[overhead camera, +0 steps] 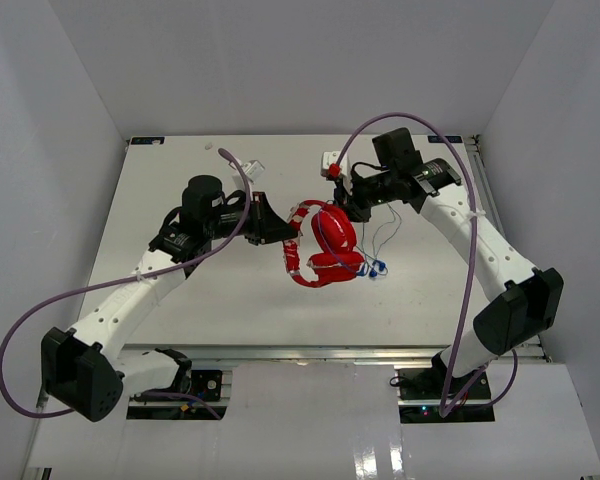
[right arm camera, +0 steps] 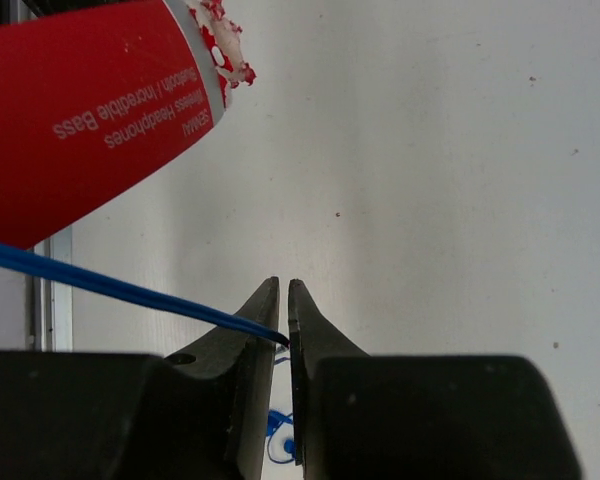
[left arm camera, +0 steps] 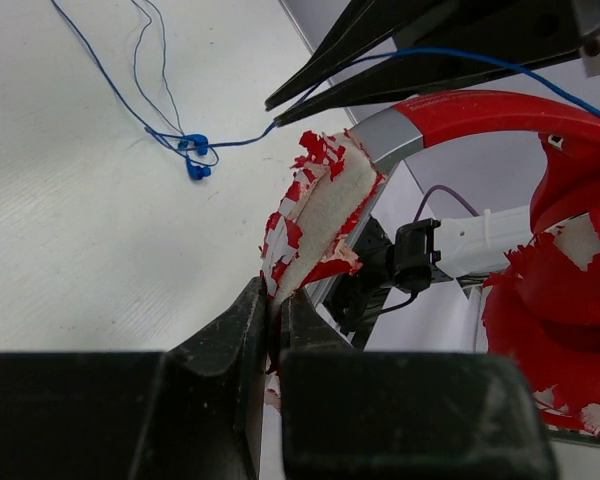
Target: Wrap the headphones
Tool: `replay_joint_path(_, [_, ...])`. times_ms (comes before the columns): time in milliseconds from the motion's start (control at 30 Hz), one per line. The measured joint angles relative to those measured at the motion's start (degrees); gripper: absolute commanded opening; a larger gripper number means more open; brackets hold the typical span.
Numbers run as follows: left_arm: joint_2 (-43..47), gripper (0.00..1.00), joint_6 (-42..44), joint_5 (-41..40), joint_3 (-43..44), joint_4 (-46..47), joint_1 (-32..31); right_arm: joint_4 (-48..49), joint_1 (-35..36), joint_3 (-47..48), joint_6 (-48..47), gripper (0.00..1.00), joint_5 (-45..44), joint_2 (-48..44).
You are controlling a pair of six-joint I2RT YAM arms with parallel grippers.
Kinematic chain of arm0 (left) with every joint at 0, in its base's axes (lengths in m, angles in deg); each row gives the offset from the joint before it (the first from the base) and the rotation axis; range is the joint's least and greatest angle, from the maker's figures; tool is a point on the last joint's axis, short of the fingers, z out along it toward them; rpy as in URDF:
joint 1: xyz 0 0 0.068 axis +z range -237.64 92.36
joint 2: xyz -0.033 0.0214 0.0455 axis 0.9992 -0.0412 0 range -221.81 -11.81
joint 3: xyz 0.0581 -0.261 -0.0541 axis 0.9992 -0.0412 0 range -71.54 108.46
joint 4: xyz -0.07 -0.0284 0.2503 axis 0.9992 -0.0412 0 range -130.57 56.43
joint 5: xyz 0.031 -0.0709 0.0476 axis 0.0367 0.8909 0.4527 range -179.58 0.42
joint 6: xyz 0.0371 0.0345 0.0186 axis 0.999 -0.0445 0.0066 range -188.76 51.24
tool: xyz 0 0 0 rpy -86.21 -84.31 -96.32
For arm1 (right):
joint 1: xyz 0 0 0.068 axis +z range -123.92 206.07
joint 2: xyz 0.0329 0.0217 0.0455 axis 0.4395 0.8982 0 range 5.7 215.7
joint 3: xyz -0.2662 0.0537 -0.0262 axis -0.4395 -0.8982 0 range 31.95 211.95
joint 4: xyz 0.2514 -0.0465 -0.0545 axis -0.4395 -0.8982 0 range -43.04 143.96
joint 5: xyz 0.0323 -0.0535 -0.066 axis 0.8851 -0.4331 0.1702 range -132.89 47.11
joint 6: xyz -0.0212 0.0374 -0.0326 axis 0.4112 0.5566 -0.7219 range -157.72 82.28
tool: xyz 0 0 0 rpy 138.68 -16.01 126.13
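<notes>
The red headphones (overhead camera: 330,245) hang lifted over the middle of the table between both arms. My left gripper (overhead camera: 285,232) (left arm camera: 276,295) is shut on the frayed red-and-white headband pad (left arm camera: 320,215), with one red cup (left arm camera: 570,300) to its right. The thin blue cable (left arm camera: 120,100) (right arm camera: 110,285) runs from the headphones into my right gripper (overhead camera: 352,208) (right arm camera: 284,285), whose jaws are pinched on it just behind the headphones. More cable trails down in loops to the blue tips (overhead camera: 377,268) (left arm camera: 193,155) on the table. The red headband (right arm camera: 90,110) fills the upper left of the right wrist view.
Two small white objects (overhead camera: 332,160) (overhead camera: 252,168) sit on the arms near the grippers. Thick purple robot cables (overhead camera: 470,260) arc along both arms. White walls close in the table at the left, right and back.
</notes>
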Motion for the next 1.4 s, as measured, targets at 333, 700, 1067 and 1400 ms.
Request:
replay_joint_path(333, [-4.4, 0.0, -1.6, 0.6, -0.1, 2.9, -1.0, 6.7, -1.8, -3.3, 6.7, 0.08, 0.4, 0.0])
replay_joint_path(700, [-7.2, 0.0, -0.8, 0.1, -3.1, 3.4, -1.2, 13.2, -2.3, -3.5, 11.1, 0.08, -4.0, 0.0])
replay_joint_path(1067, [-11.7, 0.0, 0.1, -0.1, -2.4, 2.7, -2.5, 17.4, -0.5, -6.0, 11.9, 0.08, -11.1, -0.4])
replay_joint_path(1400, [-13.6, 0.0, 0.3, -0.3, 1.3, 1.8, -3.4, 22.2, 2.1, -13.6, 12.4, 0.08, -20.4, -1.1])
